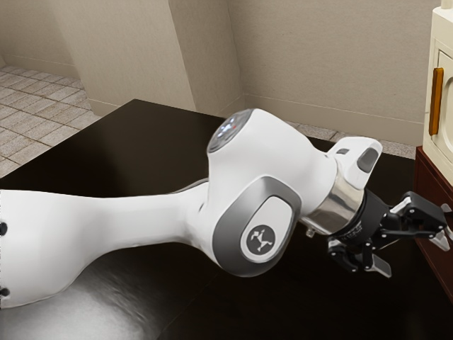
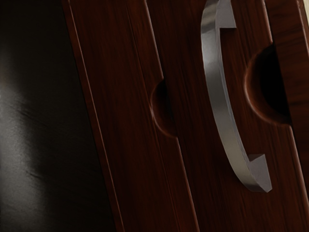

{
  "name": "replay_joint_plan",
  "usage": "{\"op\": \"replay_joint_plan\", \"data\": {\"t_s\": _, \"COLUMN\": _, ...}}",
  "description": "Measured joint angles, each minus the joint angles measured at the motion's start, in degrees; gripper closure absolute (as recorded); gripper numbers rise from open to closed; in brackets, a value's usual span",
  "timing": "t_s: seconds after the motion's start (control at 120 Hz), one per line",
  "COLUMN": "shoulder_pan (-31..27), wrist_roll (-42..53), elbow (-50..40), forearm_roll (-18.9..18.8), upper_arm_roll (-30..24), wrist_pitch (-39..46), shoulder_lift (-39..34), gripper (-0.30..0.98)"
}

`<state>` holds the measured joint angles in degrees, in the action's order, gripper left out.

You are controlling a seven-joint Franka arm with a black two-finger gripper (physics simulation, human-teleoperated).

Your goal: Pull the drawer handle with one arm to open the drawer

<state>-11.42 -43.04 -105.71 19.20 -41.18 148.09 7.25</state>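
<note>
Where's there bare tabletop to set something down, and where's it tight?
Bare tabletop lies between the arm and pale wall, and along the exterior view's lower edge. It's crowded at that view's right, where the open fingers are beside the dark red cabinet.

A bowed metal handle (image 2: 217, 92) is fixed at its ends to a dark red wood front (image 2: 193, 154). It lies between two half-round notches — the small one (image 2: 165, 108) cut into the neighboring panel (image 2: 116, 87), the larger (image 2: 270, 89) into the front's far edge. Beside the panel — the black table (image 2: 34, 145), with a pale sheen.
</note>
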Motion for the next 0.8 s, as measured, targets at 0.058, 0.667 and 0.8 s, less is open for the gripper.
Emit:
{"op": "replay_joint_plan", "data": {"t_s": 0.058, "shoulder_pan": 1.06, "wrist_roll": 0.09, "elbow": 0.18, "forearm_roll": -0.01, "upper_arm_roll": 1.1, "wrist_pitch": 0.13, "shoulder_lift": 0.27, "gripper": 0.0}}
{"op": "replay_joint_plan", "data": {"t_s": 0.667, "shoulder_pan": 17.95, "wrist_roll": 1.3, "elbow": 5.49, "forearm_roll": -1.57, "upper_arm_roll": 19.54, "wrist_pitch": 0.03, "shoulder_lift": 5.49, "gripper": 0.01}}
{"op": "replay_joint_plan", "data": {"t_s": 0.8, "shoulder_pan": 17.98, "wrist_roll": 1.45, "elbow": 5.49, "forearm_roll": -1.6, "upper_arm_roll": 19.64, "wrist_pitch": -0.06, "shoulder_lift": 5.51, "gripper": 0.05}}
